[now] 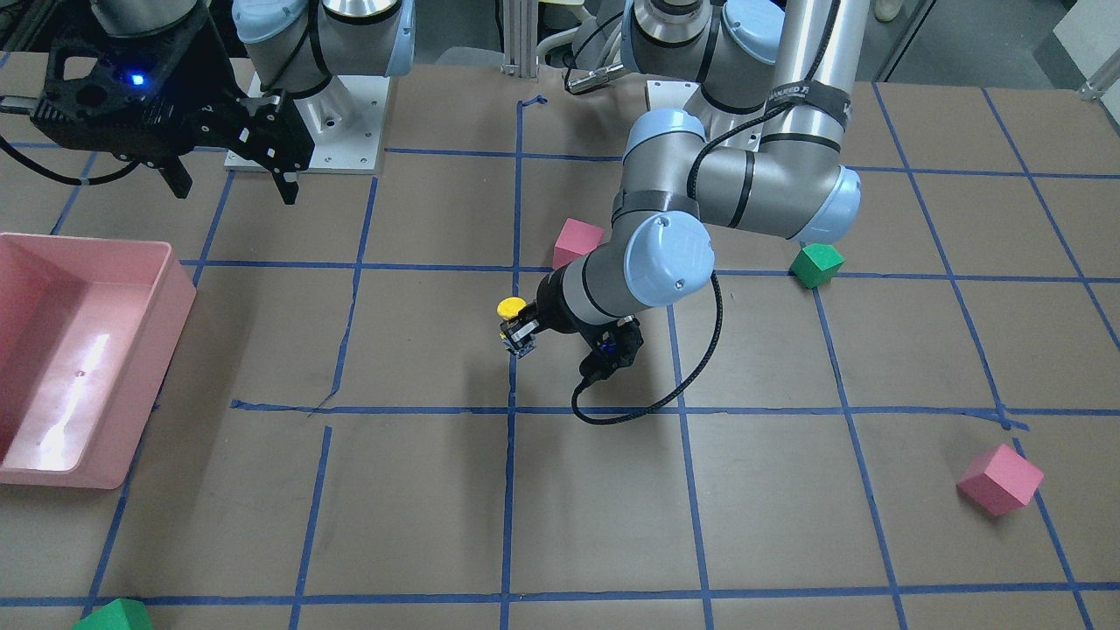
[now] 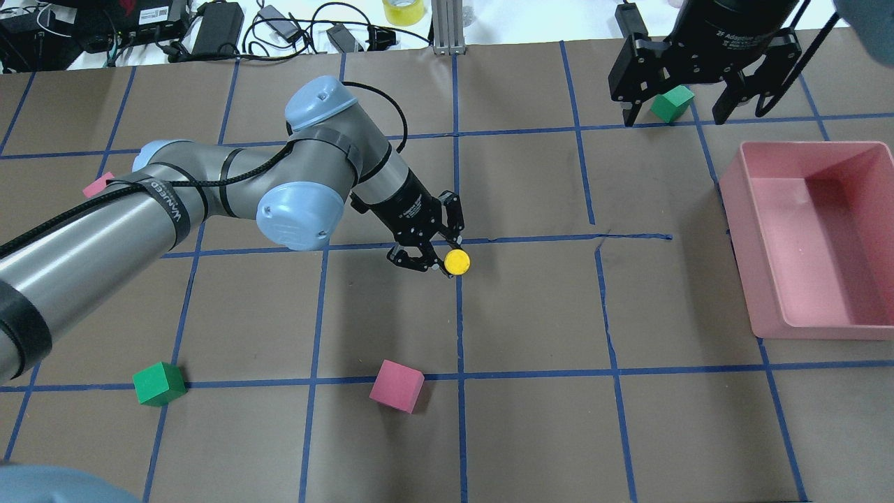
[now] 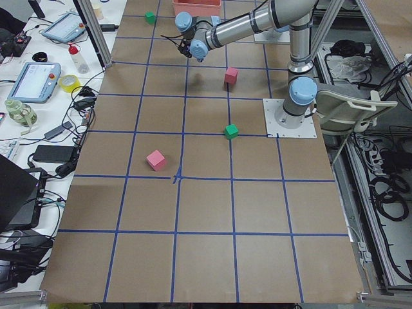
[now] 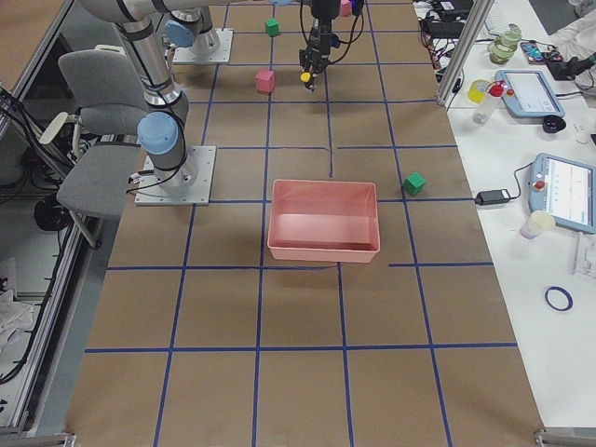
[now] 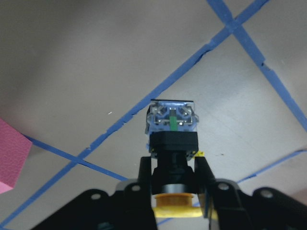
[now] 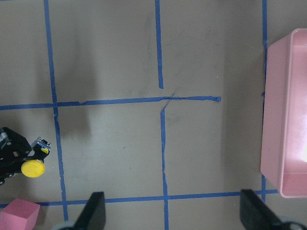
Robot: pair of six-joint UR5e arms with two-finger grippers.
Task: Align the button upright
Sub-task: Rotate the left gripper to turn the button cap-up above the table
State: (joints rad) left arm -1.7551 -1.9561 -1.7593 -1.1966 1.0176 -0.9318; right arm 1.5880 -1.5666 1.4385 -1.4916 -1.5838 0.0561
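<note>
Left pincer [image 5: 173,165] around button [image 5: 171,141] (cap half-hidden)

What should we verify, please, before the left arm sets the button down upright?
1. Left claw grips the button: ok, clamped on its black body.
2. Base faces the table, yellow cap on top: ok.
3. Button truly vertical: no, it is tilted.
4. Base touching the table: not yet.
5. Nearest pink cube apart from the button: ok.
6. Right claw away from the button: ok, open, near the bin.
</note>
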